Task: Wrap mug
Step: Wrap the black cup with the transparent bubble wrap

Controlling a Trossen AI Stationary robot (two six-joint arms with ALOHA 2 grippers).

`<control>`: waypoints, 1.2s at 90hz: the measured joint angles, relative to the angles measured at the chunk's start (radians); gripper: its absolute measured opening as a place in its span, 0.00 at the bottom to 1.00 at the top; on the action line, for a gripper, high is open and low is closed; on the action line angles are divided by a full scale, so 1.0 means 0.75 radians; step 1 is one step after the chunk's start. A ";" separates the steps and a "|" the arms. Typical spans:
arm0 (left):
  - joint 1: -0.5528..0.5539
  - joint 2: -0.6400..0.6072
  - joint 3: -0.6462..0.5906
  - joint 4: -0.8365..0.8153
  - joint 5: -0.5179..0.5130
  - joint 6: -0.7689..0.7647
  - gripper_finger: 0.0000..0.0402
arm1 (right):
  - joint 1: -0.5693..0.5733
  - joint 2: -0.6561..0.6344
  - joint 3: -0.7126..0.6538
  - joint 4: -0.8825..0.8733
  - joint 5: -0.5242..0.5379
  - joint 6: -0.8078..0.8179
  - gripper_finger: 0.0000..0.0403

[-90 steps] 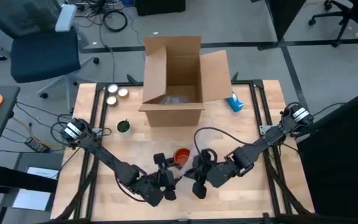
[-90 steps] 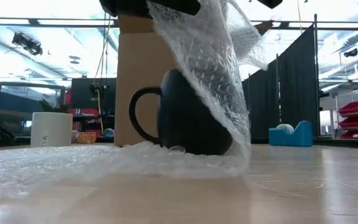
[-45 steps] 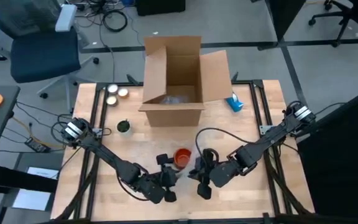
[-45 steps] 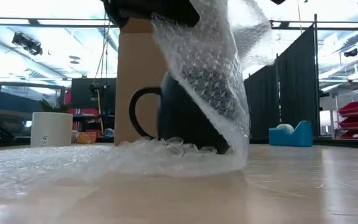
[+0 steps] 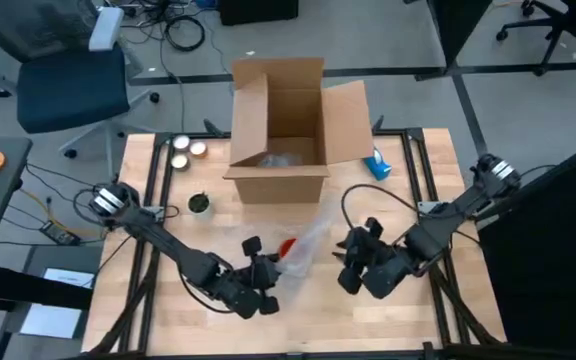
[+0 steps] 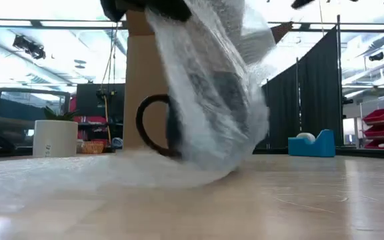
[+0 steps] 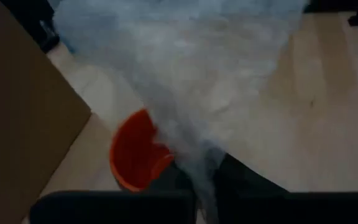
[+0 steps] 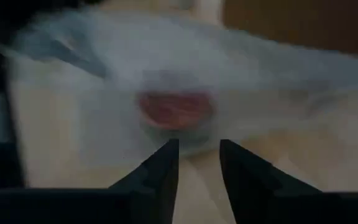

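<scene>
Mug [image 6: 179, 127] sits near the middle of the table [image 5: 438, 310], toward the front edge, dark outside with an orange-red inside, handle showing on one side in the low view, most of the body veiled by bubble wrap [image 5: 308, 245]. Left gripper [image 5: 258, 275] is just beside the mug on its left-front side; the wrap runs straight into it in the left wrist view, fingers look clenched on the sheet's edge, pinch point itself hidden by the blurred film. Sheet rises from that grip and drapes up and over the mug, trailing toward the cardboard box [image 5: 280, 125]; in the low view it hangs as a tall fold over the mug and spreads flat on the wood at the base. Right gripper [image 8: 196, 165] is off to the right of the mug, apart from it; in the right wrist view its two fingers are parted by a narrow gap with nothing between them, released, aimed at the wrapped mug, orange interior visible through the film. In the high view the right gripper [image 5: 353, 270] is clear of the sheet. Box stands open at the back-middle of the table. Small white pot [image 5: 199, 204] sits left of the box, two round tins [image 5: 188, 146] at the back-left corner, blue tape dispenser [image 5: 376, 165] right of the box.
</scene>
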 joint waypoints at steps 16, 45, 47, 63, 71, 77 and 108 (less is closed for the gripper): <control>-0.007 -0.009 0.000 -0.041 -0.001 -0.046 0.00 | -0.005 0.114 0.000 -0.078 0.023 0.125 0.23; -0.018 -0.009 0.000 -0.044 0.104 -0.020 0.00 | -0.139 0.209 -0.001 -0.289 0.030 0.163 0.23; -0.019 -0.009 0.000 -0.044 0.121 -0.017 0.00 | -0.148 0.206 -0.001 -0.291 0.034 0.154 0.23; -0.025 -0.009 0.000 -0.027 0.150 -0.004 0.00 | -0.219 0.199 -0.001 -0.157 -0.018 -0.044 0.23; -0.028 -0.009 0.000 0.009 0.150 0.017 0.00 | -0.244 0.207 -0.001 -0.017 -0.109 -0.186 0.23; -0.032 -0.009 0.000 0.034 0.150 0.020 0.00 | -0.249 0.210 -0.001 0.066 -0.153 -0.274 0.23; -0.055 -0.008 -0.001 0.186 0.166 0.215 0.00 | -0.249 0.209 -0.001 0.319 -0.256 -0.503 0.21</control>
